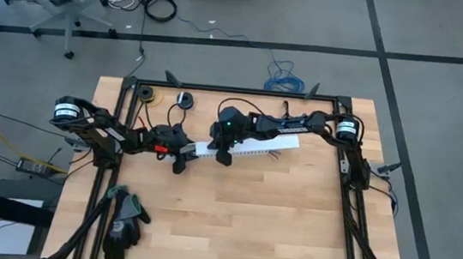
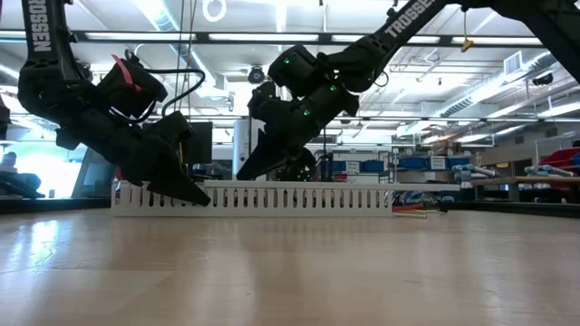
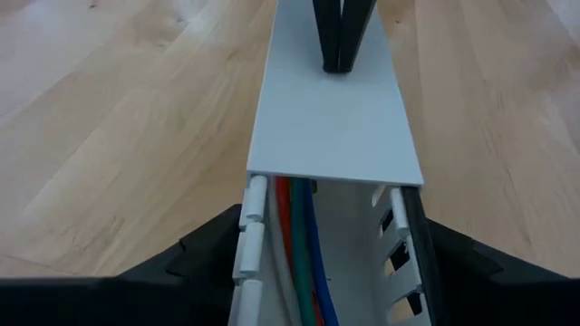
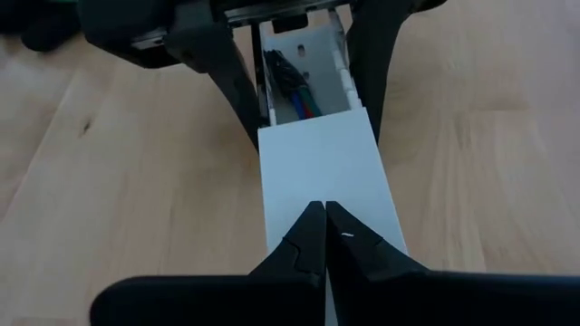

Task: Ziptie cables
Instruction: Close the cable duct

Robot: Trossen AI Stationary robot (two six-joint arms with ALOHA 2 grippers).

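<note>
1. The cables [image 3: 299,240] lie inside a long white slotted duct [image 2: 299,197] on the wooden table [image 1: 274,220], running along the duct's length. Red, green and blue strands show at its uncovered end, in the left wrist view.

2. A flat white lid [image 3: 331,127] covers the rest of the duct. Its edge stops just short of the left gripper [image 3: 322,263], so the wires are bare between that gripper's fingers.

3. The left gripper's fingers are spread wide and straddle the duct's open end, one on each outer wall. They look to be steadying the duct rather than pinching the wires, though contact with the walls is hard to confirm.

4. The right gripper [image 4: 324,217] has its fingers shut tip to tip, holding nothing, and presses down on top of the lid farther along the same line.

5. The two grippers face each other along the duct's long axis. The left one is nearer the exposed cables.

6. My judgement: any move on the lid has to run along that axis, toward or away from the left gripper.
</note>
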